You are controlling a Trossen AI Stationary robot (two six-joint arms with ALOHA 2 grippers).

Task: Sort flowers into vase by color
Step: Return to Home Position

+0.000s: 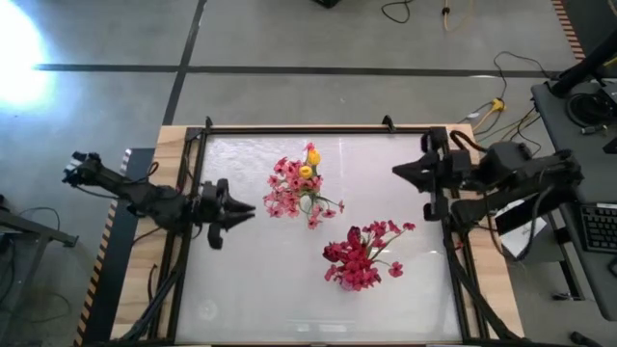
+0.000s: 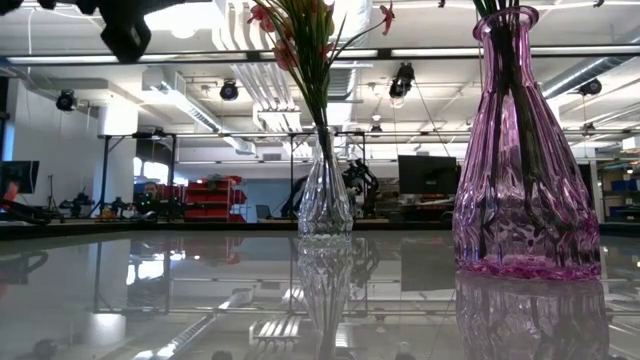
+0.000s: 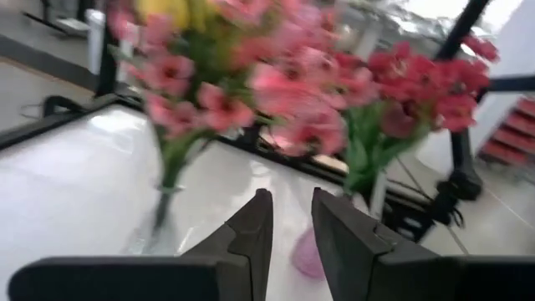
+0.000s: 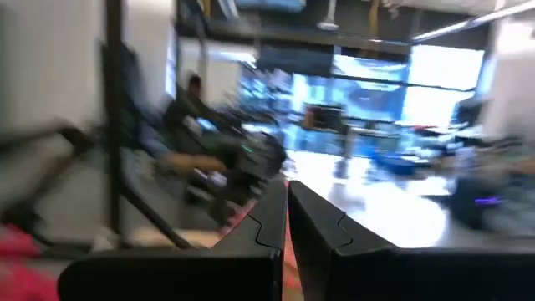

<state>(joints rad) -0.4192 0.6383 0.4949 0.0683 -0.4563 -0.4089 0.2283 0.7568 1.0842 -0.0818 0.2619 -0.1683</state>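
Two vases stand on the white table. A clear glass vase (image 2: pixel 325 205) holds pink blossom sprays and yellow tulips (image 1: pixel 301 185). A purple glass vase (image 2: pixel 525 160) holds the red flowers (image 1: pixel 360 256); both bunches also show in the left wrist view, the pink flowers (image 3: pixel 251 92) and the red flowers (image 3: pixel 426 84). My left gripper (image 1: pixel 249 207) hovers left of the pink bunch, pointing at it, its fingers (image 3: pixel 255 230) slightly apart and empty. My right gripper (image 1: pixel 397 172) hangs near the table's right side, shut and empty (image 4: pixel 287 196).
A dark frame (image 1: pixel 318 128) borders the table top. Bare white surface lies along the near edge (image 1: pixel 289 308) and the far left corner (image 1: pixel 231 154). A desk with a keyboard (image 1: pixel 600 226) and cables stand beyond the right edge.
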